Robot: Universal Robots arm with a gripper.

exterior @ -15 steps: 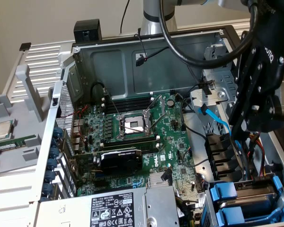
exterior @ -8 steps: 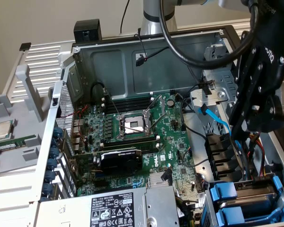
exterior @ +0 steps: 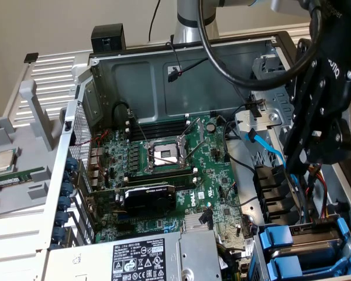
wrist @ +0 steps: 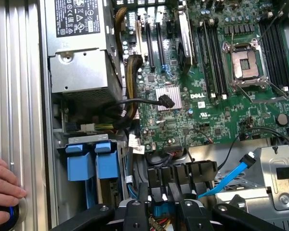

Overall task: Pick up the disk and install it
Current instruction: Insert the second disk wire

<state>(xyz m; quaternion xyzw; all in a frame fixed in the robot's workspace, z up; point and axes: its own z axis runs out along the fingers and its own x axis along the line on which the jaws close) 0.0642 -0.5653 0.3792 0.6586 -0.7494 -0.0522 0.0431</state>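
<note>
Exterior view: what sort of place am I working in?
Probably a computer repair or assembly bench: an open PC case with its motherboard exposed, an empty CPU socket, and a loose processor lying beside the case.

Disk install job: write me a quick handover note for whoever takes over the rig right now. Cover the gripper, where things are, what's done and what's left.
Gripper: hangs over the open case, above the black bay slots. Whether it holds anything is unclear.
Disk: two blue-framed drives sit side by side in the cage beside the power supply. I cannot tell which one is the job's disk.
Person's hand: rests on a round black device beside the case.
Done: nothing confirmed.
Left: pick-up and install, going by what shows.
</note>
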